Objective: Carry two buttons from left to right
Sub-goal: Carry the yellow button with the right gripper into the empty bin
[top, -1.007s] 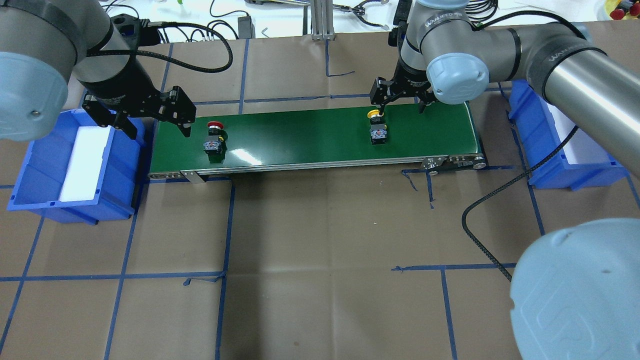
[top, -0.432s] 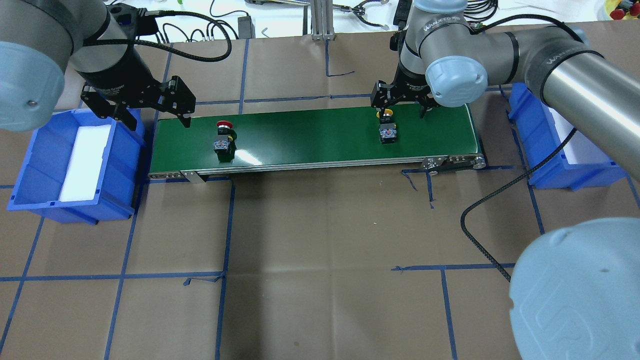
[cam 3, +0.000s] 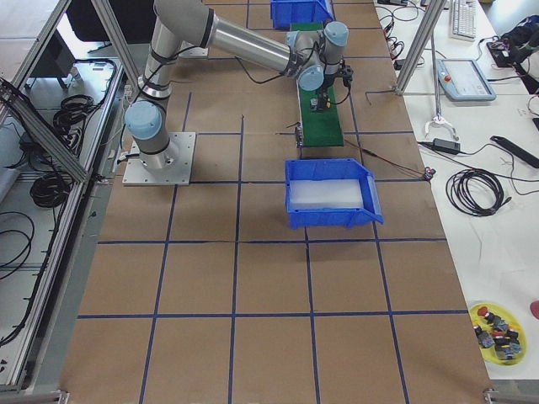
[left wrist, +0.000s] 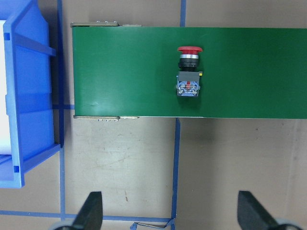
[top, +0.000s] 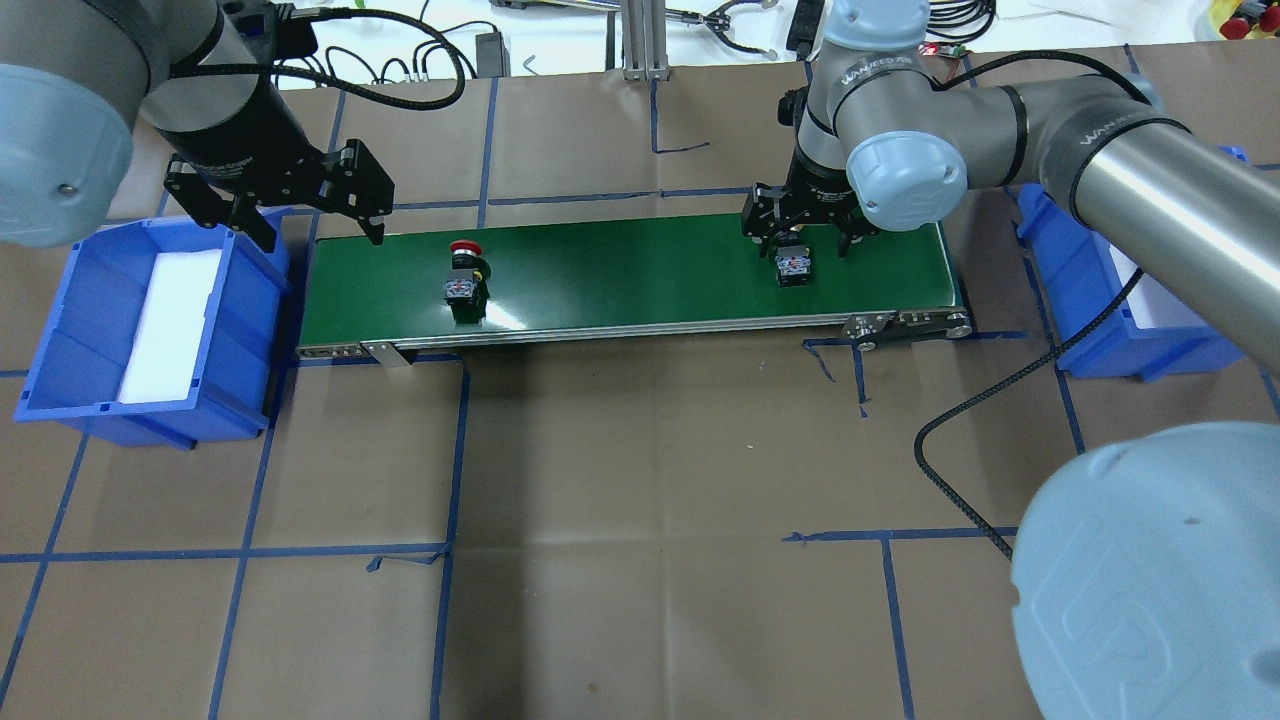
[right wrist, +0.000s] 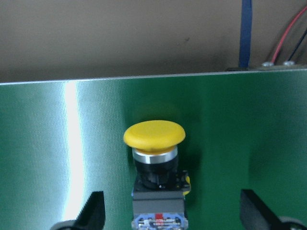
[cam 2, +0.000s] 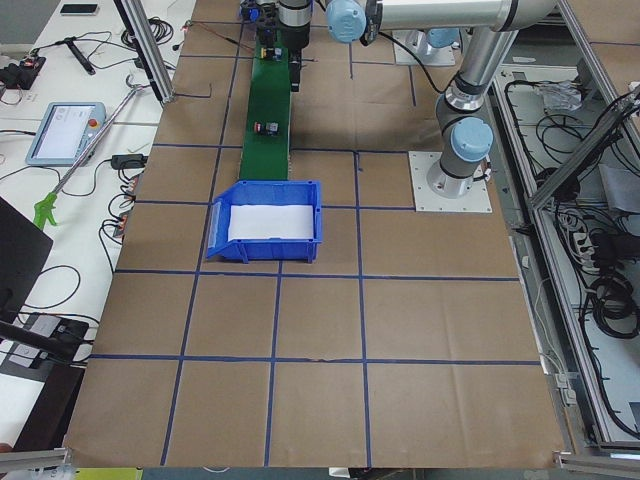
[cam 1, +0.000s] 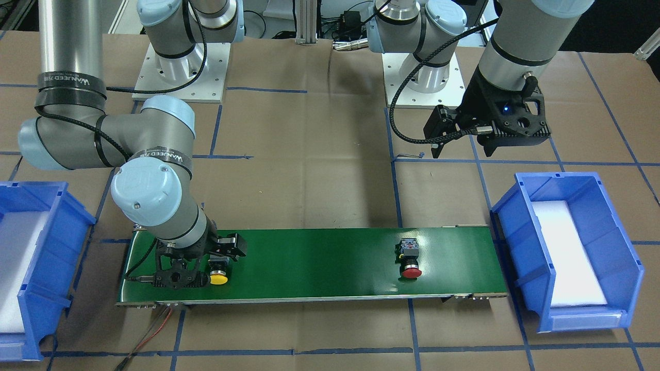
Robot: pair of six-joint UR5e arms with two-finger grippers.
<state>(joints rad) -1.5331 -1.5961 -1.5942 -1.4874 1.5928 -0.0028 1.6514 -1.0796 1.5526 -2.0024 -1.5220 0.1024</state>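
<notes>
The red-capped button (top: 463, 275) lies on the green conveyor belt (top: 620, 270) towards its left end; it also shows in the left wrist view (left wrist: 188, 72) and the front view (cam 1: 410, 257). The yellow-capped button (top: 793, 264) lies on the belt near its right end. My right gripper (top: 800, 240) is open and low over it, a finger on each side, not touching; the right wrist view shows the yellow cap (right wrist: 154, 135) between the fingers. My left gripper (top: 320, 232) is open and empty, raised above the belt's left end.
A blue bin with a white liner (top: 240, 330) stands left of the belt. A second blue bin (top: 1090, 310) stands right of it, partly behind my right arm. A black cable (top: 960, 470) loops over the brown, blue-taped table.
Both buttons have travelled right along the belt. My right gripper followed the yellow button and came down around it. My left gripper drew back a little from the belt.
</notes>
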